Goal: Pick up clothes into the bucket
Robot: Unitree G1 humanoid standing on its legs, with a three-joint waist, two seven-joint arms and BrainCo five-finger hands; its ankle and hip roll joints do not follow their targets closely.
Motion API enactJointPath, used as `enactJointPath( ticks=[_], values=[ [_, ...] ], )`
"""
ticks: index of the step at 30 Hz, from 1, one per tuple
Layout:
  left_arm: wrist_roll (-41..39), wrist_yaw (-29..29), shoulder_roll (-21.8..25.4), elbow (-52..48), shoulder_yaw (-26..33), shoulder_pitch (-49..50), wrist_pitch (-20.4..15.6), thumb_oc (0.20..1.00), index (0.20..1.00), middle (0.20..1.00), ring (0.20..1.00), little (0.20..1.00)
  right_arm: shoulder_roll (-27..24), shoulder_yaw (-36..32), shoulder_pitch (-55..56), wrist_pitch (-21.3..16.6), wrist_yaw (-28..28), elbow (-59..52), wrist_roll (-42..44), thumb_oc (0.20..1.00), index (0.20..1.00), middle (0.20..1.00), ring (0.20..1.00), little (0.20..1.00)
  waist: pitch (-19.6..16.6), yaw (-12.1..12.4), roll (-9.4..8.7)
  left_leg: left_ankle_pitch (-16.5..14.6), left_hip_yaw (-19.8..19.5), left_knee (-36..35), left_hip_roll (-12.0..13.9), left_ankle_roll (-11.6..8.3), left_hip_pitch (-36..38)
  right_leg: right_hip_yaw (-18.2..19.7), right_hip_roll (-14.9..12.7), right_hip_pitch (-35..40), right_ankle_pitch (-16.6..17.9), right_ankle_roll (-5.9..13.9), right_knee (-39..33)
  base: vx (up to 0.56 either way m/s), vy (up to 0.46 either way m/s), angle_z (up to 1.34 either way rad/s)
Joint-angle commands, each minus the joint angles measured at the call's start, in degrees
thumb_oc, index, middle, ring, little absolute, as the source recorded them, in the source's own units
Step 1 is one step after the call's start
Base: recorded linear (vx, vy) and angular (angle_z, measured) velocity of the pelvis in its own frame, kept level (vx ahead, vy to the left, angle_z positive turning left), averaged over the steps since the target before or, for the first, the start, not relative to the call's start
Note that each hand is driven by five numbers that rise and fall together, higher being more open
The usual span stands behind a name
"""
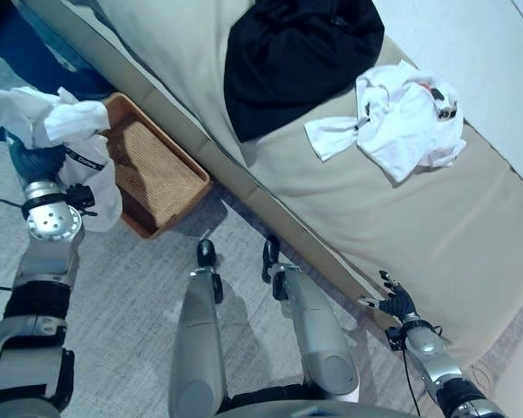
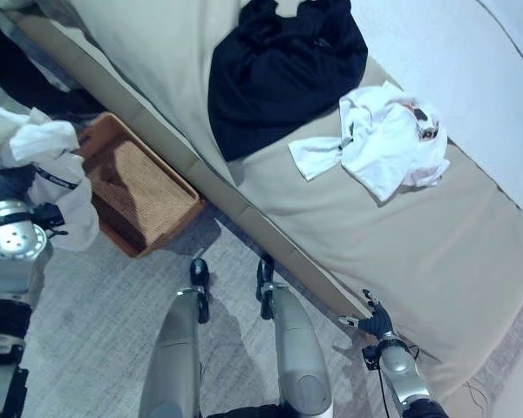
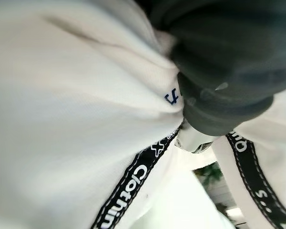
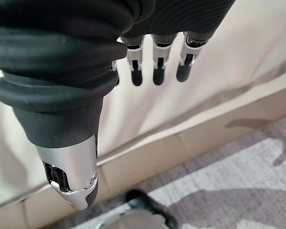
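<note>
Left eye view: the left arm rises along the left edge of the frame, forearm near vertical. The left hand [image 1: 37,144] is at upper left, wrapped in a bunched white garment with a black printed band [image 1: 80,148], so the fingers are covered here. The garment hangs partly over the left rim of the brown woven rectangular basket [image 1: 161,178], which stands on the grey patterned carpet [image 1: 139,305] against the side of the beige bed [image 1: 436,226]. The right arm enters at lower right; the right hand [image 1: 396,304] is beside the bed edge, holding nothing.

Right eye view: a black crumpled garment [image 2: 283,70] lies on the bed at top centre. A second white crumpled garment [image 2: 385,139] lies just right of it, touching its lower right edge.

Left wrist view: the dark ribbed cover sits at upper right, and white cloth with the black band presses tight against it on all sides. The cloth is drawn into folds at the hand, indicating a closed grip on the garment.

Right wrist view: the dark ribbed cover occupies the upper left. The fingers [image 4: 158,64] extend relaxed and straight toward the beige bed side, the thumb apart at lower left; no contact with any object.
</note>
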Motion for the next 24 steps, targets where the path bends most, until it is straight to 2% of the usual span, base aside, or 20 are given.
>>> enactJointPath(
  ticks=[1, 6, 12, 13, 14, 18, 24],
  values=[
    [-1.6, 2.9, 5.3, 0.5, -1.2, -6.4, -1.8, 0.2, 0.2, 0.2, 0.2, 0.2, -2.5, 1.1, 1.7, -2.6, -3.0, -4.2, 3.6, 1.0, 1.0, 1.0, 1.0, 1.0, -0.8, -0.3, -2.43, -6.3, -2.0, 7.2, -1.1, 2.78, -3.1, 2.3, -3.3, -1.7, 3.2, 5.08, -2.5, -0.03, 0.031, 0.01],
    [-5.8, 2.6, 8.0, 7.3, -5.6, -14.3, -1.3, 0.2, 0.2, 0.2, 0.2, 0.2, -3.3, 1.2, 2.9, -3.7, -4.9, -7.4, 4.7, 1.0, 1.0, 1.0, 1.0, 1.0, -0.8, -1.6, -3.07, -7.9, -3.1, 13.0, -1.3, 3.43, -12.0, 1.8, -3.4, -10.3, 1.5, 5.06, 3.1, 0.0, -0.001, 0.02],
    [-6.2, 2.0, 9.0, 13.4, -9.6, -20.0, 0.4, 0.2, 0.2, 0.2, 0.2, 0.2, -3.1, 1.8, 2.8, -4.3, -6.5, -7.4, 5.5, 1.0, 1.0, 1.0, 1.0, 1.0, -0.8, -2.0, -2.97, -8.5, -4.1, 15.7, -1.5, 3.92, -17.1, 0.9, -3.7, -15.1, 0.7, 5.03, 5.9, 0.01, -0.004, 0.04],
    [-7.1, 1.7, 8.6, 14.6, -9.8, -20.7, 0.6, 0.482, 0.482, 0.482, 0.482, 0.482, -3.0, 2.1, 2.8, -4.3, -6.6, -7.8, 5.5, 1.0, 1.0, 1.0, 1.0, 1.0, -0.8, -2.0, -2.96, -8.6, -4.1, 15.8, -1.5, 4.02, -17.6, 0.8, -3.8, -15.4, 0.6, 5.03, 5.9, 0.03, 0.0, 0.05],
    [-7.0, 1.8, 8.5, 16.2, -10.3, -21.5, 1.1, 1.0, 1.0, 1.0, 1.0, 1.0, -3.0, 2.4, 2.7, -4.3, -6.8, -7.9, 5.5, 1.0, 1.0, 1.0, 1.0, 1.0, -0.8, -2.0, -2.98, -8.6, -4.2, 15.9, -1.6, 4.1, -17.8, 0.7, -3.9, -15.7, 0.6, 5.01, 5.9, 0.03, -0.006, 0.07],
    [-9.1, 1.8, 7.6, 18.9, -10.4, -23.2, 1.3, 1.0, 1.0, 1.0, 1.0, 1.0, -2.9, 3.8, 2.2, -4.7, -7.5, -8.2, 5.3, 1.0, 1.0, 1.0, 1.0, 1.0, -0.8, -2.1, -2.96, -8.7, -4.5, 15.5, -1.6, 4.36, -18.2, 0.2, -3.9, -16.0, 0.8, 5.21, 5.0, 0.02, -0.011, 0.03],
    [-8.4, 3.5, 6.9, 16.0, -9.7, -22.2, 1.0, 1.0, 1.0, 1.0, 1.0, 1.0, -2.9, 4.3, 1.7, -4.9, -7.8, -9.1, 4.7, 1.0, 1.0, 1.0, 1.0, 1.0, -0.8, -1.9, -2.84, -8.1, -4.4, 13.7, -1.6, 4.18, -17.5, 0.1, -3.7, -15.4, 1.6, 5.27, 2.6, 0.0, 0.0, 0.0]
  ],
)
